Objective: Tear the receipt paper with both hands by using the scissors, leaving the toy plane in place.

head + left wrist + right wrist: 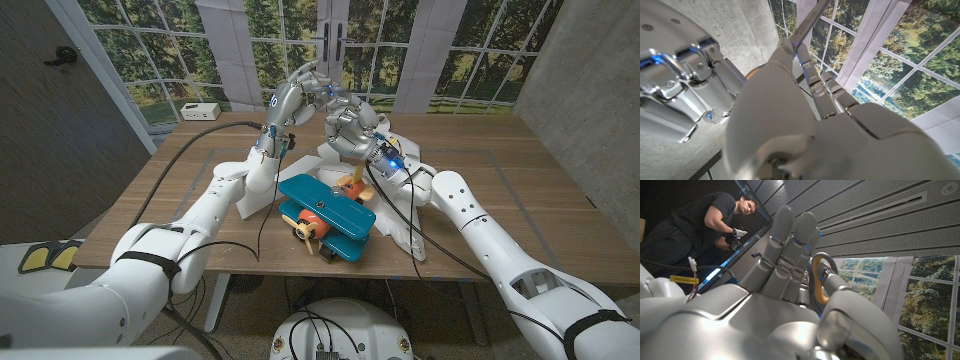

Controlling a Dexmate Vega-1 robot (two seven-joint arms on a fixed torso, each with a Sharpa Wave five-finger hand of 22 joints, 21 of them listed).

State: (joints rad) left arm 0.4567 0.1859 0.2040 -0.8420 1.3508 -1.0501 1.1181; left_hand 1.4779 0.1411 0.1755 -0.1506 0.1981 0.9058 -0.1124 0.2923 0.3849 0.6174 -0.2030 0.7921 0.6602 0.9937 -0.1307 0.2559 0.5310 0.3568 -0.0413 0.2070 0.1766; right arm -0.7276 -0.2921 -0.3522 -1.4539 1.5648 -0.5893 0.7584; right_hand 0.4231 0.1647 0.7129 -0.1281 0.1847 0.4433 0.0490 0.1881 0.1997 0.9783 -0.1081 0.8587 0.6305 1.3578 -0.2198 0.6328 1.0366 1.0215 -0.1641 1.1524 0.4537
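both hands raised, close together — left hand (291, 100), right hand (348, 125).

Wooden table (520, 170); forest-view windows (280, 40); concrete walls (590, 70)

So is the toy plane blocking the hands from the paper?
No. The plane sits nearer the robot; the left hand and right hand meet raised beyond it, above the white paper. Nothing visible stands between them.

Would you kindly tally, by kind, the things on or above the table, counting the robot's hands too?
Robot hands: 2, left hand and right hand
Toy plane: 1
Scissors: 1, in the right hand
White paper sheets: count unclear, partly hidden
White box: 1
Total: 5, plus the paper
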